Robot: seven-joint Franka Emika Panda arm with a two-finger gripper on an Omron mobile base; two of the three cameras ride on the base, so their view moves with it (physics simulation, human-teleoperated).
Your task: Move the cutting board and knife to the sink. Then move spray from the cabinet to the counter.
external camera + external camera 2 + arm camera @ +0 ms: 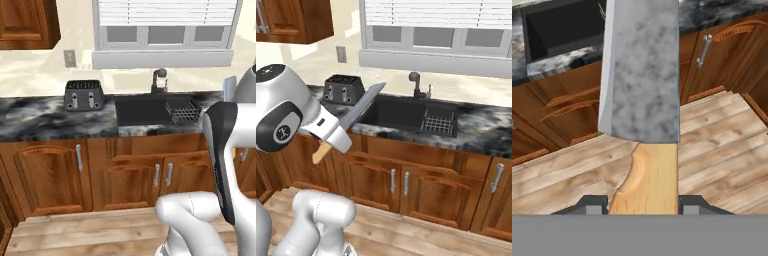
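End effector point(643, 205) holds knife point(643, 90) above floor.

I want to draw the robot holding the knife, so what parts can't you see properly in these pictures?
- Knife: right base view, the hand covers the handle's middle; hand view, the blade tip runs off the top edge.
- Gripper: hand view, the handle hides its fingers' inner faces.
- Sink: left base view, its near wall hides the front floor.
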